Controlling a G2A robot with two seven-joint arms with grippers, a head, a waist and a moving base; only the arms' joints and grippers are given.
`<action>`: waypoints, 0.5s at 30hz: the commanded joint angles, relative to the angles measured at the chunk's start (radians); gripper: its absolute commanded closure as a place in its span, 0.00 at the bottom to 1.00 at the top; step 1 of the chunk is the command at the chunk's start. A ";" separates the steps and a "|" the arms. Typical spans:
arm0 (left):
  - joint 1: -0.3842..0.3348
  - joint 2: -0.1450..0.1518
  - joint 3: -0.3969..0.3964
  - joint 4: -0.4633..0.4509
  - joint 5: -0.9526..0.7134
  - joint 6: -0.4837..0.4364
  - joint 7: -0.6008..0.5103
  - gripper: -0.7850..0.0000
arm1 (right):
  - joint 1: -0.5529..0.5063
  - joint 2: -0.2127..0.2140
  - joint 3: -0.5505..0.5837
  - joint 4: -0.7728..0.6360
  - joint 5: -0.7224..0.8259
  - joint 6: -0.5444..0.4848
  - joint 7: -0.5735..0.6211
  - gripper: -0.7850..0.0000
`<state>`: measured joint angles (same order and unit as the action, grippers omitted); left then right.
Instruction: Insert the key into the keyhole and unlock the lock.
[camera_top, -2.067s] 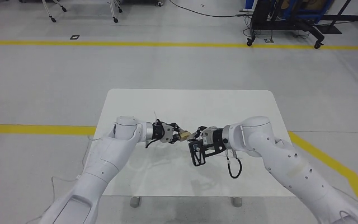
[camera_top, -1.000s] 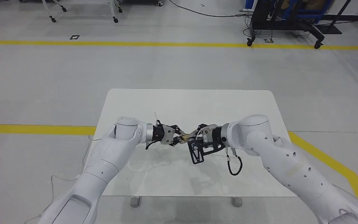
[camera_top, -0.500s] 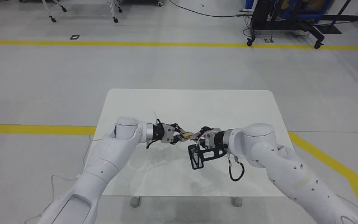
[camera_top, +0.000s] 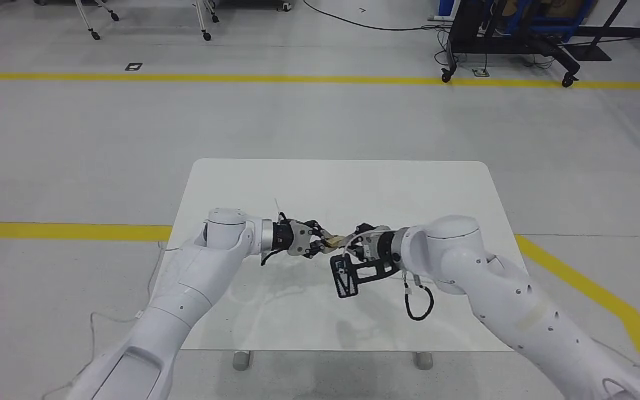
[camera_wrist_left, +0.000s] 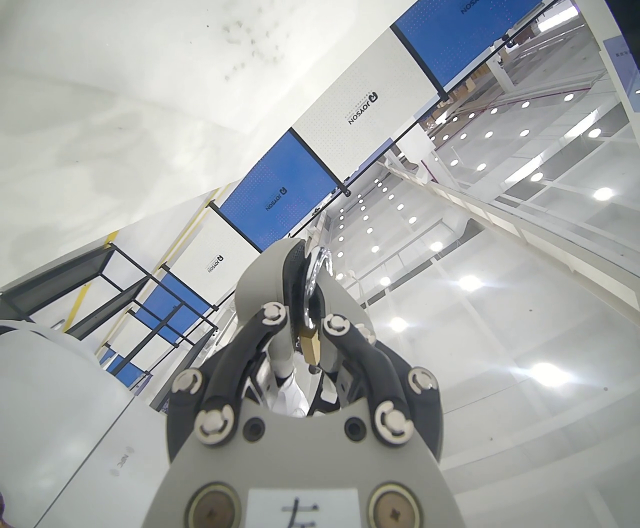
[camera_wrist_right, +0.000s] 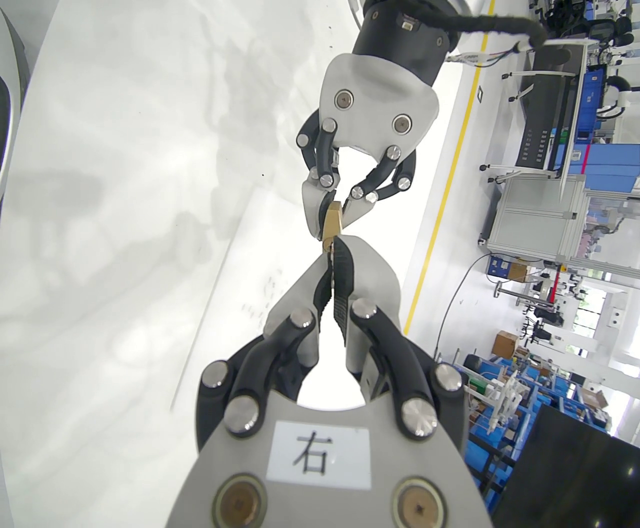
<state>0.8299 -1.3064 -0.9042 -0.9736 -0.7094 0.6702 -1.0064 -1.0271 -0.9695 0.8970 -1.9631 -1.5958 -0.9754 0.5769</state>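
Right tool (camera_wrist_right: 334, 252) hides key against lock (camera_wrist_right: 332, 222).

A white table (camera_top: 400, 190) with rounded corners stands on a grey floor (camera_top: 300, 120); a yellow line (camera_top: 90, 231) runs beneath it, left to right.

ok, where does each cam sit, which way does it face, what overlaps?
Top view: above the arms, facing down at the table; both arms show, left claw and right claw meeting at the lock.
Left wrist view: on the left wrist, facing up toward ceiling lights; its claw grips the lock.
Right wrist view: on the right wrist, facing the left claw over the table; its claw pinches the key.
Shared: all three show the lock; top and right wrist views show both claws.
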 joint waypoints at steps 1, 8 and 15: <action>-0.001 0.000 0.001 0.000 -0.001 0.000 0.000 1.00 | 0.003 -0.002 -0.008 0.001 -0.003 -0.002 0.013 1.00; -0.002 0.002 0.001 0.003 -0.011 -0.002 -0.001 1.00 | 0.018 -0.013 -0.037 0.019 -0.007 0.014 0.043 1.00; -0.004 0.005 -0.002 0.004 -0.016 -0.011 0.003 1.00 | 0.032 -0.024 -0.051 0.041 0.005 0.039 0.067 1.00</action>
<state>0.8261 -1.3023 -0.9039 -0.9702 -0.7232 0.6622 -1.0046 -0.9964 -0.9927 0.8454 -1.9237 -1.5957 -0.9390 0.6455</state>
